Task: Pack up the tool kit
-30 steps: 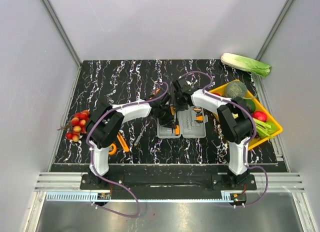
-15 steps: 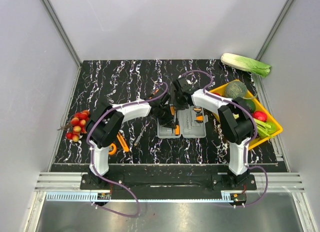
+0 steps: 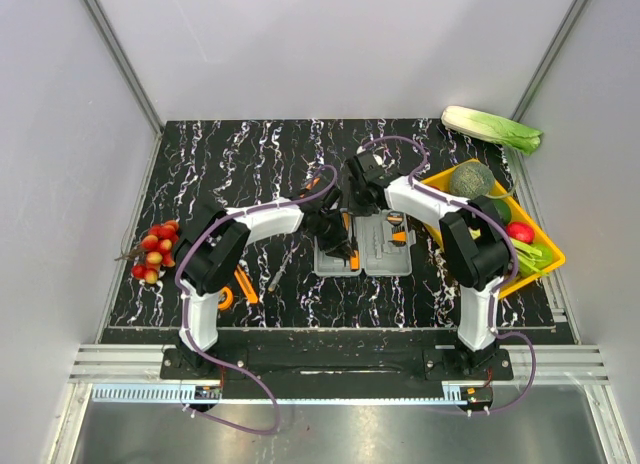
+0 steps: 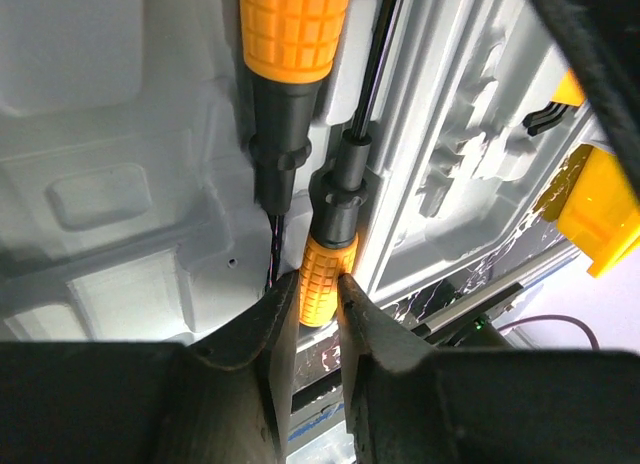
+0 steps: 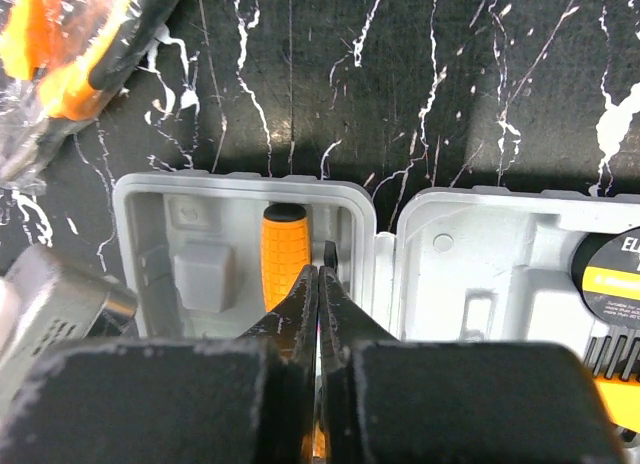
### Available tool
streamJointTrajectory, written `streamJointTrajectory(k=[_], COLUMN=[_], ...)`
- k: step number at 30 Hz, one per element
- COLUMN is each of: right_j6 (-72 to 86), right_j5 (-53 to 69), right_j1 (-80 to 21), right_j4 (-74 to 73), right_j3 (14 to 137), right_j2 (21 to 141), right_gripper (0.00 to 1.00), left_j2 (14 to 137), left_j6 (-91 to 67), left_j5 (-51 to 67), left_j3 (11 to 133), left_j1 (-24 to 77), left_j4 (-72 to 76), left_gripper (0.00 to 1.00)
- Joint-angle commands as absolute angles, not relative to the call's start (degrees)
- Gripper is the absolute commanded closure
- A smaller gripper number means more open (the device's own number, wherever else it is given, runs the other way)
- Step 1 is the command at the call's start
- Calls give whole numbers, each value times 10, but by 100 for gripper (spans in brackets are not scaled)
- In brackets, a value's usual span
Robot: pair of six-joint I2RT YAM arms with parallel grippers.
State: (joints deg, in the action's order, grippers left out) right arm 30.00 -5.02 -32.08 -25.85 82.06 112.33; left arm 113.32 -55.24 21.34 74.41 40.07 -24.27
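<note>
While left gripper (image 4: 315, 286) flanks small screwdriver (image 4: 330, 254) in case (image 4: 100, 194), grip unclear; right gripper (image 5: 319, 274) clenched, empty. Press screwdriver flat before withdrawing.

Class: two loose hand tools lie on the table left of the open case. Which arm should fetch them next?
Left. The orange-handled pliers and the slim screwdriver lie on its side, close to its base; the right arm would have to cross the open case.
</note>
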Motion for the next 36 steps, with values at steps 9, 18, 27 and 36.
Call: streamJointTrajectory(k=[9, 18, 27, 36], right_j6=[294, 264, 260, 278], right_j5=[-56, -54, -69, -55], right_j1=[-318, -318, -318, -319], right_j4=[-267, -274, -295, -292], right_j3=[824, 807, 811, 823], right_j2=[1163, 1179, 1210, 1198], right_gripper=[98, 99, 100, 100], left_j2=[1152, 1156, 1165, 1156], left_j6=[-545, -534, -537, -530], left_j5=[206, 202, 210, 212], left_j3=[750, 750, 746, 752], left_j1=[393, 394, 391, 384], left_j4=[-259, -263, -263, -263], left_gripper=[83, 84, 85, 82])
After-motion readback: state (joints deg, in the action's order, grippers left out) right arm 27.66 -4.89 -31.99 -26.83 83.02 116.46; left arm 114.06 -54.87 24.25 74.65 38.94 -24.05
